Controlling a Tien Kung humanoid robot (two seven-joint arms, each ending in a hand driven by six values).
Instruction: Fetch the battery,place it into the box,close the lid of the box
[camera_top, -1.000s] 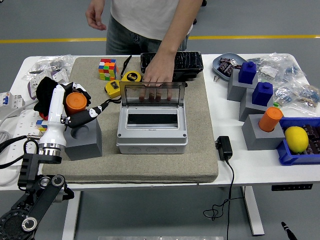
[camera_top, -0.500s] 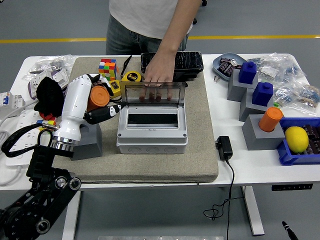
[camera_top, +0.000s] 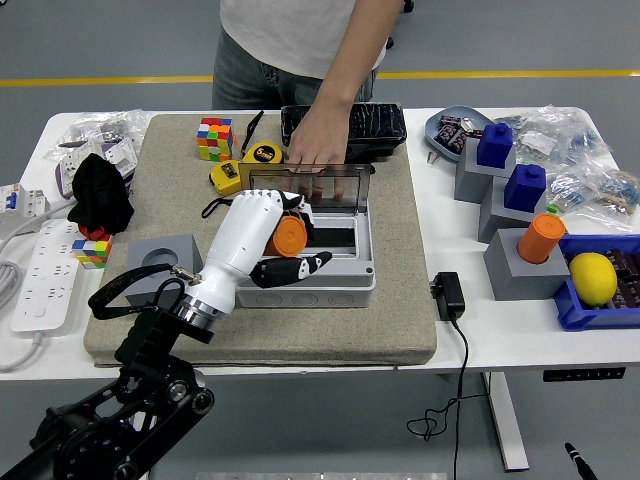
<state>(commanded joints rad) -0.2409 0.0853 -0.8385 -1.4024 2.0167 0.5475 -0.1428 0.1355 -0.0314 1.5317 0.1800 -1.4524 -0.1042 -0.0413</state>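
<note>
Low in the frame's left, the left arm rises from the bottom corner, its lower links cut off by the edge. Its left hand (camera_top: 270, 245), white-backed with black fingers, is curled around an orange battery (camera_top: 288, 237); only part of the cylinder shows between palm and thumb. The hand hangs over the grey box (camera_top: 308, 275) at the centre, hiding the opening's left half. Left of it stands an empty grey holder block (camera_top: 158, 261) on the beige mat (camera_top: 400, 300). Behind, the clear lid (camera_top: 330, 185) stands upright, and a person's hand (camera_top: 318, 148) rests on its top edge, fingers blurred through the plastic. The right arm is out of view but for a black fingertip at the bottom right edge.
</note>
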